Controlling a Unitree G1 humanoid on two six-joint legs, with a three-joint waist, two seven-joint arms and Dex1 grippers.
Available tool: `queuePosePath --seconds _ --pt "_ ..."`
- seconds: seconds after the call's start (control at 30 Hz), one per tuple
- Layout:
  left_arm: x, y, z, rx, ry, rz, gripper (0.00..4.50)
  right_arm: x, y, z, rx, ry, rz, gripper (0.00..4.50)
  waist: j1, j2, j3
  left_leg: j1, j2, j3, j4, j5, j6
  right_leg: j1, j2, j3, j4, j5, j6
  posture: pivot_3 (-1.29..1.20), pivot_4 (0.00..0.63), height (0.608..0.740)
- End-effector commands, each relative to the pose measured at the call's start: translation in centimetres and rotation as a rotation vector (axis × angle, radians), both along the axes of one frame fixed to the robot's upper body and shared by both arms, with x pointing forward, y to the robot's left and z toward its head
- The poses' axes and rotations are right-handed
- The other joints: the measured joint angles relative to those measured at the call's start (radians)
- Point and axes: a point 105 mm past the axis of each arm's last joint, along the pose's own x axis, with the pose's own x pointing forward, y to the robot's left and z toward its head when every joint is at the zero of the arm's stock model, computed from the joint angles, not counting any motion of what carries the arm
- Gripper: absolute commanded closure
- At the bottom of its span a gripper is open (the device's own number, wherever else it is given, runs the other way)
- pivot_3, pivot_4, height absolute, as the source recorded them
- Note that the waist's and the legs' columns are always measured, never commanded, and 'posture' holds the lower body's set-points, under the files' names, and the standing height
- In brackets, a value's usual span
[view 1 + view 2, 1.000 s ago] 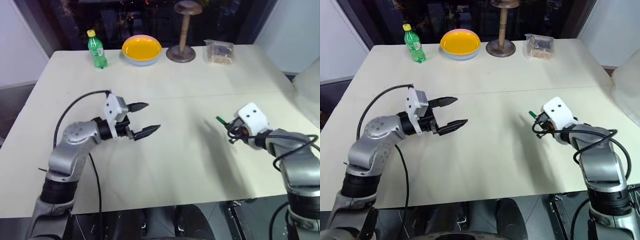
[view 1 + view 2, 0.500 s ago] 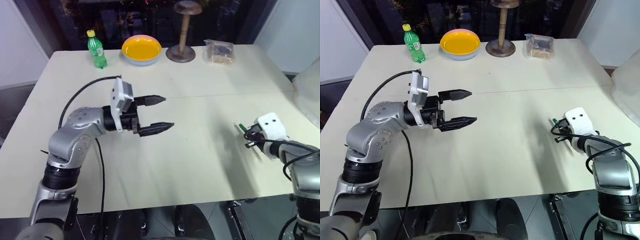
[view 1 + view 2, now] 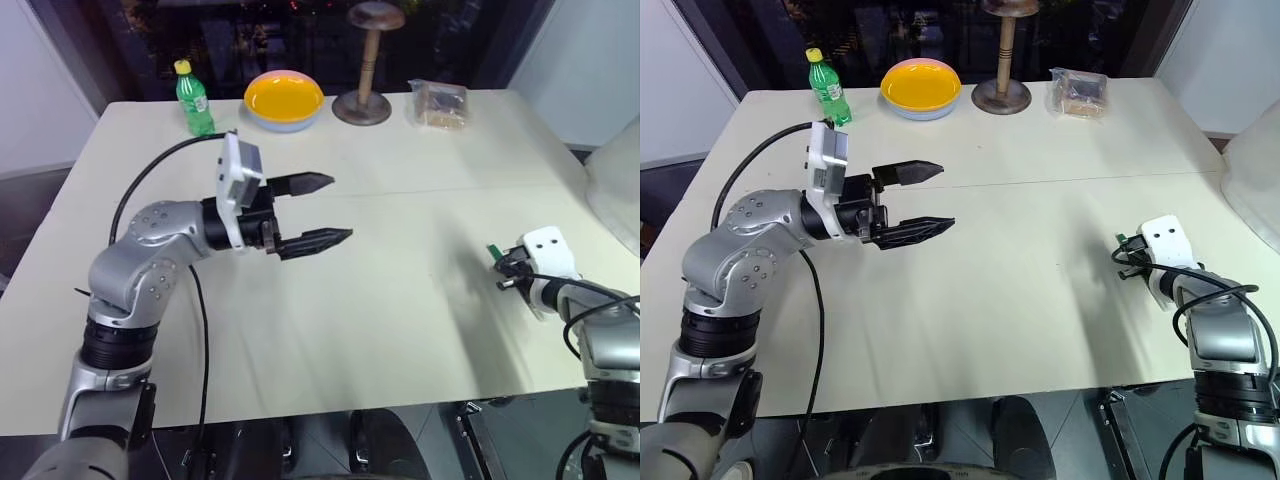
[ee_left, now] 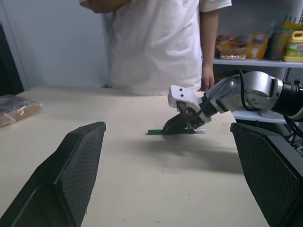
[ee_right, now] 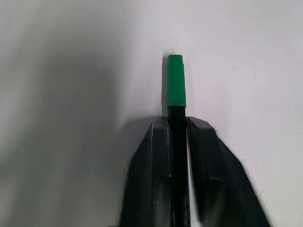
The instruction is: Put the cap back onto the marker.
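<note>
**Q:** Cream-coloured table under the robot's head camera, dark windows behind. What sits on it?

**A:** Along the far edge, from eleven o'clock round to one: a green soda bottle, a yellow bowl, a wooden stand and a clear bag. A person in a white shirt stands beyond the table in the left wrist view.

**Q:** Where are the marker and cap?

**A:** At about four o'clock, near the table's right edge. The cap appears seated on the dark marker, whose barrel runs between the fingers of the right gripper, close to or resting on the tabletop.

**Q:** Are the grippers gripping?

**A:** The left gripper hangs spread wide and empty over the middle of the table, at nine o'clock. The right jaws sit on either side of the barrel with slivers of gap, so the hold looks loosened.

**Q:** What could go wrong?

**A:** If the cap is only half seated, pulling away could nudge it loose. A round barrel may also roll toward the nearby edge once freed.
</note>
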Motion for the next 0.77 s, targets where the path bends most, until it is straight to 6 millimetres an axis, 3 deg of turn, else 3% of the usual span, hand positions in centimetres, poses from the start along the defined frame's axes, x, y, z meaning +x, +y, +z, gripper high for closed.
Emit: queuePosePath --seconds 0.03,0.17,0.2,0.27,0.47,0.77 --pt "-0.6 0.2 1.1 -0.003 -0.057 -0.010 0.00 -0.1 -0.3 0.5 -0.005 -0.010 0.002 2.16 -0.001 0.000 0.000 0.000 0.000 0.000 0.000 0.000 0.000 0.000 0.000 0.000 0.000 0.000 0.000 0.00 0.150 0.740" --pt "-0.5 0.3 0.8 0.010 -0.047 -0.012 0.00 -0.6 -0.5 1.3 -0.009 -0.016 0.012 0.13 -0.001 0.000 0.000 0.000 0.000 0.000 0.000 0.000 -0.001 0.000 0.001 0.000 0.000 0.000 0.000 0.00 0.150 0.740" --pt "-0.5 0.3 0.7 0.013 -0.044 -0.013 0.00 -0.7 -0.5 1.6 -0.014 -0.021 0.014 0.01 -0.001 0.000 0.000 0.000 0.001 0.000 0.000 0.000 -0.001 0.000 0.001 0.000 0.000 0.000 0.000 0.00 0.150 0.740" --pt "-0.4 0.4 0.4 0.027 -0.037 -0.015 0.00 -1.2 -0.3 2.4 -0.021 -0.024 0.032 0.01 -0.001 0.000 0.000 0.000 0.001 0.000 0.000 0.000 -0.001 0.000 0.001 0.000 0.000 0.000 0.000 0.00 0.150 0.740" --pt "-0.2 0.7 -0.7 0.077 -0.003 -0.035 0.00 -4.5 2.9 4.8 -0.053 0.041 0.234 0.01 0.003 0.000 0.000 0.000 0.001 -0.001 0.000 0.000 0.001 0.000 0.001 0.000 0.000 0.000 0.000 0.00 0.150 0.740" --pt "0.2 0.6 -1.8 0.103 0.013 -0.059 0.00 -7.2 4.3 8.8 -0.135 0.040 0.292 0.01 0.004 0.000 0.000 0.000 0.000 -0.002 0.000 0.000 0.001 0.000 0.001 0.000 -0.001 0.000 0.000 0.00 0.150 0.740"
